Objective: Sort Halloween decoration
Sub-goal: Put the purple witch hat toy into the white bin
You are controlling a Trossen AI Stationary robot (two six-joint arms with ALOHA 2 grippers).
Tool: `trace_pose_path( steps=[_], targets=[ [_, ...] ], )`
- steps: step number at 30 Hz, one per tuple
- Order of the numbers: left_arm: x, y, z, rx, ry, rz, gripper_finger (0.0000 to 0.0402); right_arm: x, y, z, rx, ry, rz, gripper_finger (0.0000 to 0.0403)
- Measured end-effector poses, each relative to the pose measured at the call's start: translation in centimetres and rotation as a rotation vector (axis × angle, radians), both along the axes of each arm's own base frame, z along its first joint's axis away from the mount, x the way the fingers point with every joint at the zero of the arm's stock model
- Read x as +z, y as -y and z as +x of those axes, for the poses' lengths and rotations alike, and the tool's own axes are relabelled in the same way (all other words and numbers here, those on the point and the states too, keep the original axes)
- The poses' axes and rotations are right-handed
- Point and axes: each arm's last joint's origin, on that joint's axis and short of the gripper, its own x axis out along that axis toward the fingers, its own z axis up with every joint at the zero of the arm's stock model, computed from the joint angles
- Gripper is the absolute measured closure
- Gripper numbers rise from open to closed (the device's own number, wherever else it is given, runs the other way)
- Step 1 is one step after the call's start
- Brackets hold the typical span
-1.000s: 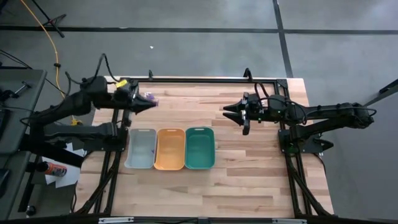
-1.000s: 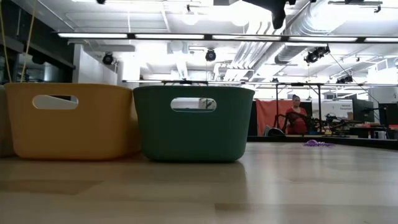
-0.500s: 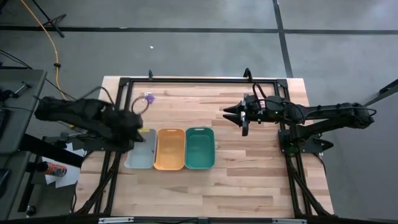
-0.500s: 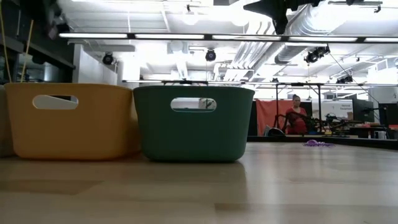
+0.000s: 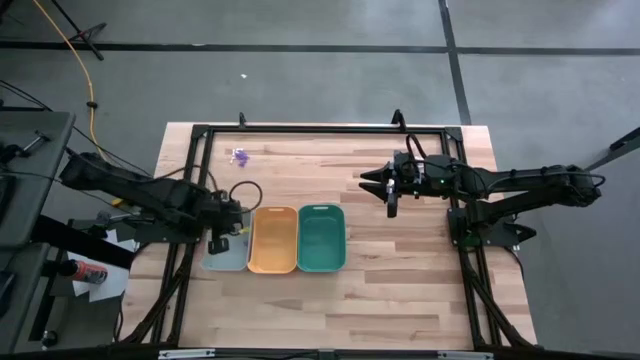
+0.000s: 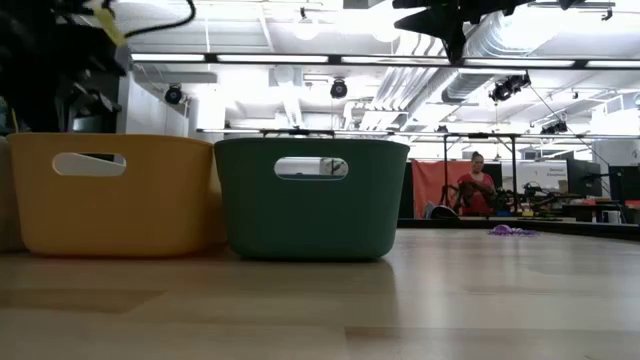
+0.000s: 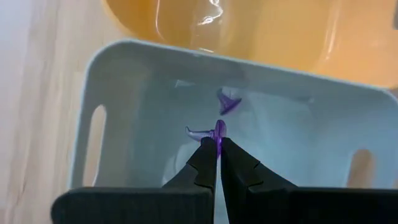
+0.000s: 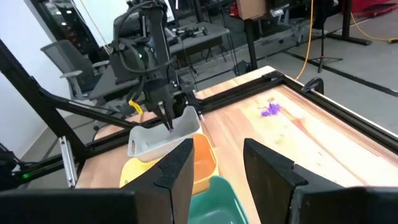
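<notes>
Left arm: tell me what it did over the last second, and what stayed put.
The left claw, shut on a purple piece, swung from the purple pile at the table's far edge to above the grey tray. Right claw, pile and trays held still.

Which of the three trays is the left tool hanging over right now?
The grey tray, the end one beside the orange tray; the left tool hangs over it, pinching a purple piece.
</notes>
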Motion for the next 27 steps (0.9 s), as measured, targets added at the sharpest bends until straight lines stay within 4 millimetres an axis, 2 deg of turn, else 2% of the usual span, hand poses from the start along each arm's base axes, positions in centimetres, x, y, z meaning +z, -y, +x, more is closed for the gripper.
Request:
trace_pose_path(
  steps=[13, 19, 27],
  targets=[
    [-3.7, 0.6, 2.8, -0.001, -0.226, 0.073, 0.0401, -0.5, 0.0, -0.1, 0.0, -0.051, 0.002, 0.027],
    [-4.2, 0.7, 3.7, -0.011, -0.186, 0.111, 0.0401, -0.6, 0.0, -0.1, 0.0, -0.065, 0.002, 0.027],
    [-4.4, 0.7, 3.7, -0.006, -0.201, 0.131, 0.0401, -0.7, 0.0, -0.1, 0.0, -0.073, 0.002, 0.027]
  ],
)
